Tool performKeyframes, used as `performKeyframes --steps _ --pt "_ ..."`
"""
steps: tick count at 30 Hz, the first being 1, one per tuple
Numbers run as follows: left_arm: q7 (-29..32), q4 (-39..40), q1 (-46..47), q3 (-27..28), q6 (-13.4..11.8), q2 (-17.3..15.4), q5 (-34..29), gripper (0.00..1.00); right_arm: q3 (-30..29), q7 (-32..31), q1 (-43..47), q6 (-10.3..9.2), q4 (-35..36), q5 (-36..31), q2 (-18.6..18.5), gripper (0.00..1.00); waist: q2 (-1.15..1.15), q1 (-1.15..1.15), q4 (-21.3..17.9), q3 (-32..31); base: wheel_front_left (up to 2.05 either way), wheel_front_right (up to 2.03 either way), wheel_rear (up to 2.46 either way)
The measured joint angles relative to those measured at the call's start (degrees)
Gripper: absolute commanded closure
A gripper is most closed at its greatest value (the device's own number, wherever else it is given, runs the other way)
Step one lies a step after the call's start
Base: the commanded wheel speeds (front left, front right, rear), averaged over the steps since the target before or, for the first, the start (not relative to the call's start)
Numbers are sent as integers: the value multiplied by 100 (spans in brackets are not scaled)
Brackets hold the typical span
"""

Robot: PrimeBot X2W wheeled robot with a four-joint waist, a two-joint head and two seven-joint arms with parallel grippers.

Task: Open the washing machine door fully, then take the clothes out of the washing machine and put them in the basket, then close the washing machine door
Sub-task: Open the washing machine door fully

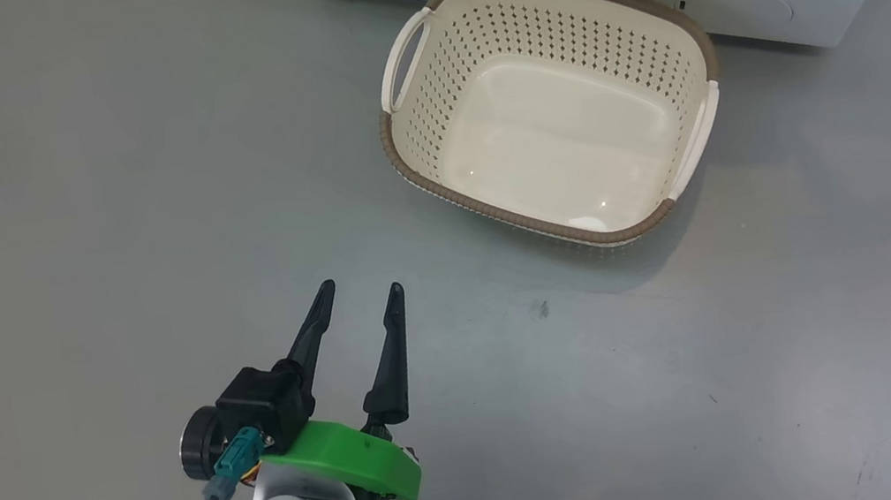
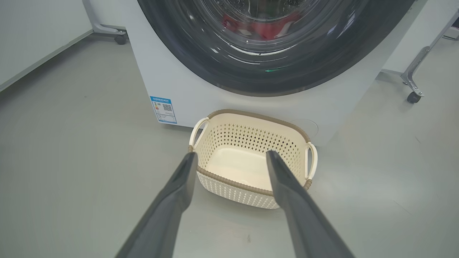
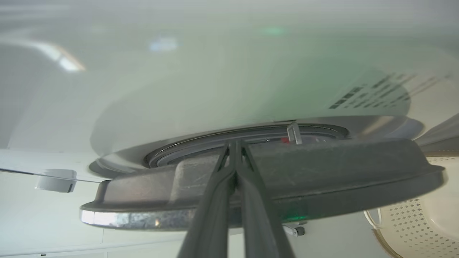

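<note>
Right wrist view, centre: right gripper (image 3: pixel 235 145), pressed together against door (image 3: pixel 322 168) edge, likely to pull. Left gripper (image 1: pixel 360 290) spread, idle. Basket (image 1: pixel 460 60) empty below door, awaiting clothes (image 2: pixel 265 30).

So the basket (image 1: pixel 553 27) sits on the floor (image 1: pixel 97 251) just ahead of the left claw (image 1: pixel 360 289) (a touch to its right), with the washing machine (image 1: pixel 747 5) right behind it. The clothes (image 2: pixel 265 28) are further on, inside the machine behind the washing machine door (image 2: pixel 200 53).

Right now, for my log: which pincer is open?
The left pincer, fingers spread wide; the right pincer has its fingers pressed together.
</note>
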State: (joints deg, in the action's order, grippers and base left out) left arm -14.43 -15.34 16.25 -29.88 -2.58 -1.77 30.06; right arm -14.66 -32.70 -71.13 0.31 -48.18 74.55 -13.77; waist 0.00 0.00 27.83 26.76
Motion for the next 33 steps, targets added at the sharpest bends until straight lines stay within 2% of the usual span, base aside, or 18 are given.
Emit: performKeyframes --steps 10,19,33 --pt "0 -2 1 -12 0 0 0 0 -11 8 -32 8 -78 5 -40 100 0 0 66 91 0 0 0" --pt "0 -25 3 -2 0 0 -7 0 89 -255 -23 5 -212 40 -62 100 0 0 42 41 0 0 0" --pt "0 -120 4 57 0 0 -53 0 136 -464 339 131 -458 54 53 100 0 0 -53 -251 0 0 0"
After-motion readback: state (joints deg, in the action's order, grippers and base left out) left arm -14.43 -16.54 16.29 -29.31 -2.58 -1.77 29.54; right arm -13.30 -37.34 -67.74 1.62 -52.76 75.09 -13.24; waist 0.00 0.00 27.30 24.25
